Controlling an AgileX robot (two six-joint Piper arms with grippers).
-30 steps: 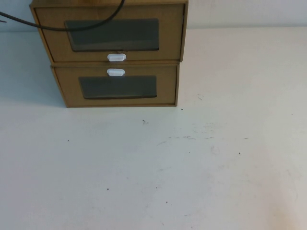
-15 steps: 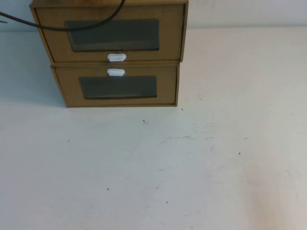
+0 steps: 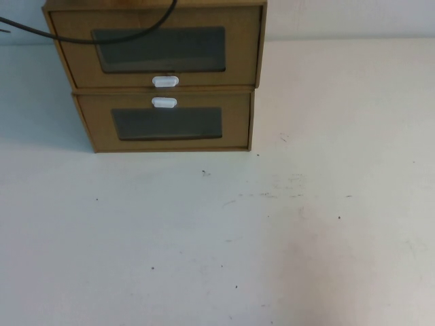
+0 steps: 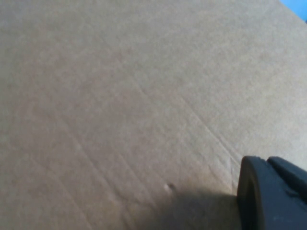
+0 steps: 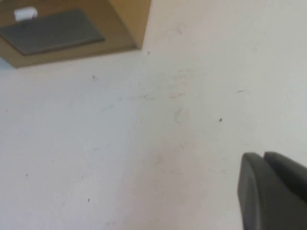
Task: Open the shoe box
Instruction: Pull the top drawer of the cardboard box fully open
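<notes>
At the far-left end of the table (image 3: 306,238): 2 stacked shoe boxes, both shut, 0 opened.
On top of the lower shoe box (image 3: 234,125) sits the upper shoe box (image 3: 241,47); both fronts are flush, and the upper pull tab (image 3: 165,81) and lower pull tab (image 3: 164,102) are ungrasped. Close against plain cardboard, seemingly this stack's, the left gripper (image 4: 273,196) may be open or closed: cannot tell. Well in front and to the right of the lower shoe box, the right gripper (image 5: 273,191) hangs closed and empty over the table. By my judgement, the opening is wholly left to do.
</notes>
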